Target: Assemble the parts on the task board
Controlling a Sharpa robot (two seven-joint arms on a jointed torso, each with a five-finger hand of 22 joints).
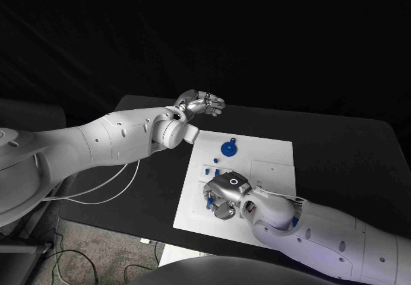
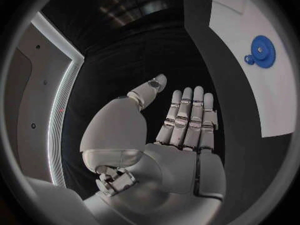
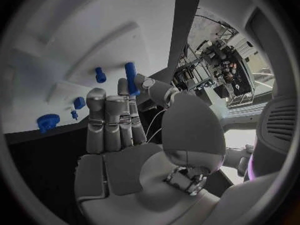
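Head view:
— What are the fingers doing?
— Right hand (image 1: 225,193) hangs over the task board (image 1: 265,155), fingers closed, holding a small blue part. Left hand (image 1: 199,104) waits past the board, empty.
— Done?
— No. Blue gear (image 1: 228,148) sits near the board's far edge; small blue parts (image 3: 100,75) look loose.

A matte black rectangular worktop (image 1: 342,154) stands against a dark, unlit backdrop. Beneath its near-left corner lies speckled grey carpet floor (image 1: 94,249), crossed by thin white cables (image 1: 103,191) and a dark cord (image 1: 51,256).

Left hand (image 1: 201,104) raised, fingers straight and together, holding nothing. Right hand (image 1: 224,193) low, fingers closed, a small blue part held.
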